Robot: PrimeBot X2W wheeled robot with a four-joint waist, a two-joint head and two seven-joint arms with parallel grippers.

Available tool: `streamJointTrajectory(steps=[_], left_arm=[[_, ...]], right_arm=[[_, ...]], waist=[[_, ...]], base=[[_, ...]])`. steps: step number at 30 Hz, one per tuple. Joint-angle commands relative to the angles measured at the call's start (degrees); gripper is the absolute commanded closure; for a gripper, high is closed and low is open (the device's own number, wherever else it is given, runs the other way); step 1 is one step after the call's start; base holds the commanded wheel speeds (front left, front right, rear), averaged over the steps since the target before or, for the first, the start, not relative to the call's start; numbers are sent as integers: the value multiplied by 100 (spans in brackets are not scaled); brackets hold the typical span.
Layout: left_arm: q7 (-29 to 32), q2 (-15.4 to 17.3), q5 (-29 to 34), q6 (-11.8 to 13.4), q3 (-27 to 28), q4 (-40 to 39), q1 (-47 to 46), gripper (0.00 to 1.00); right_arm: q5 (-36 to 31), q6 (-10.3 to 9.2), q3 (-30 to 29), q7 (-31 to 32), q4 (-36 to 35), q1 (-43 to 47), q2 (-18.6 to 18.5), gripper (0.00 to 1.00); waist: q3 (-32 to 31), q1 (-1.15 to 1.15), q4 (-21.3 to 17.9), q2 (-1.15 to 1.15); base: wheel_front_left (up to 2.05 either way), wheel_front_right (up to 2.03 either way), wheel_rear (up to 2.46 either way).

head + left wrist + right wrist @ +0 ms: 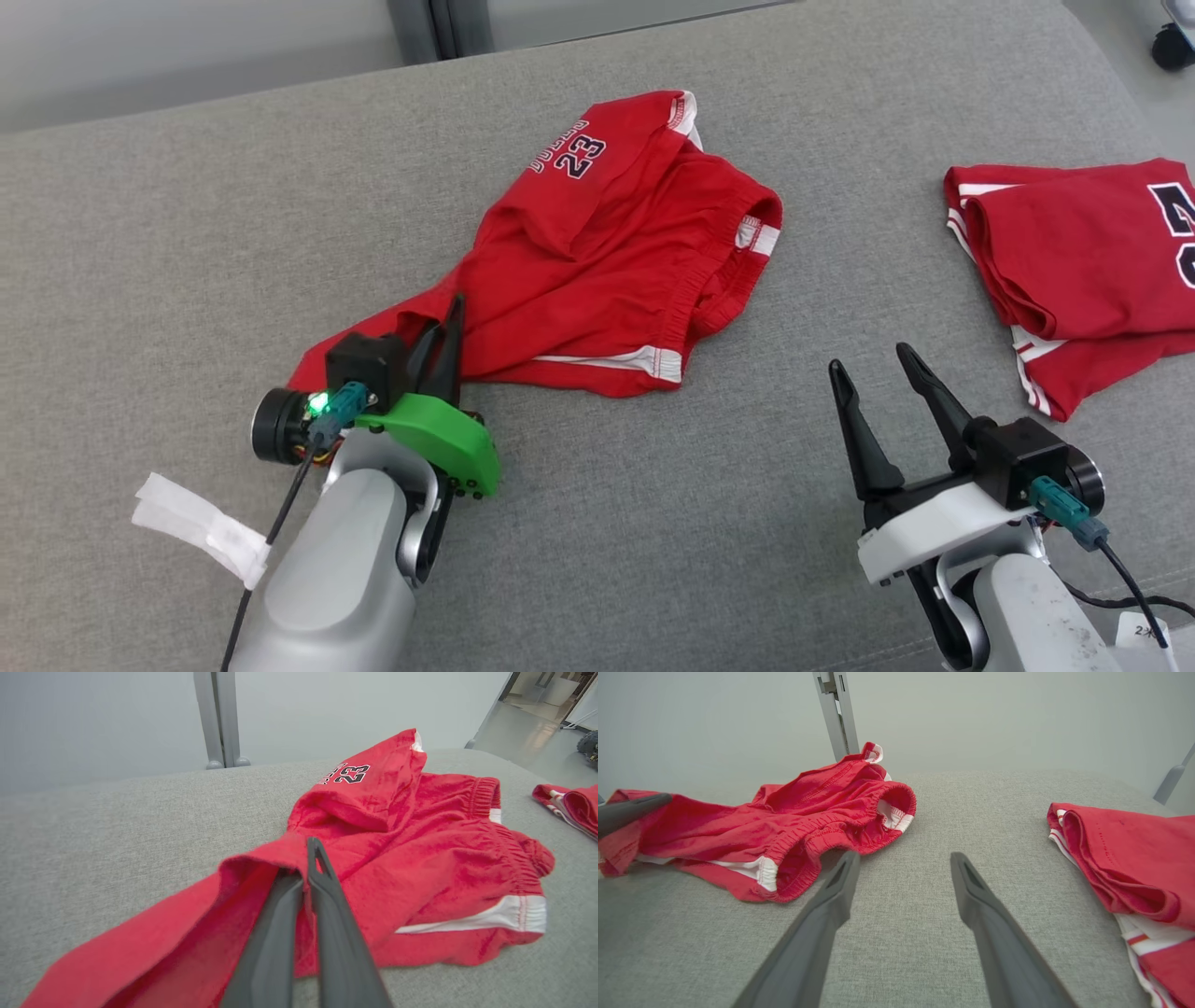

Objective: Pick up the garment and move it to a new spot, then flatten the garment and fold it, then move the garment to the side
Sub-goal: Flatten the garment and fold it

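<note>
1. A white tape tag (199, 525) is wrapped on the left arm's cable. It is well left of the red shorts (607, 252) and nearer the robot than they are.
2. The left gripper (451, 308) sits at the near-left corner of the red shorts. Its fingers are pressed together and clamped on a pinched ridge of red fabric. In the left wrist view the cloth bunches up around the fingertips.
3. The red shorts lie crumpled and unfolded on the grey upholstered surface (187, 233). The far leg carries a "23" print. White trim runs along the near hem. The elastic waistband faces right.
4. The right gripper (872, 357) is to the right of the red shorts, nearer the robot and clear of them. Its fingers are spread wide over bare grey fabric.
5. A folded red garment (1092, 252) lies well to the right of the red shorts, apart from them. It has white striped trim and part of a dark numeral showing.
6. A dark wheel (1172, 42) stands far right of and beyond the red shorts, off the upholstered surface.
</note>
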Motion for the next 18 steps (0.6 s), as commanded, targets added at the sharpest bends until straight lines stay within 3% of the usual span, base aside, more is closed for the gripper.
streamJointTrajectory(steps=[1, 11, 18], left_arm=[[-1, 24, 156, -68, -6, -155, 159, 100], [-1, 155, 691, -276, -593, -1524, 651, 100], [582, 334, 97, -307, -621, -2453, 901, 100]], right_arm=[[8, -9, -18, -27, -1, -17, -19, 0], [101, -9, -106, -27, 106, 255, -20, 0], [133, -9, -170, -27, 162, 442, -20, 0]], waist=[[-70, 0, 64, 0], [-603, 0, 325, 0], [-896, 0, 423, 0]], base=[[0, 0, 0], [0, 0, 0], [0, 0, 0]])
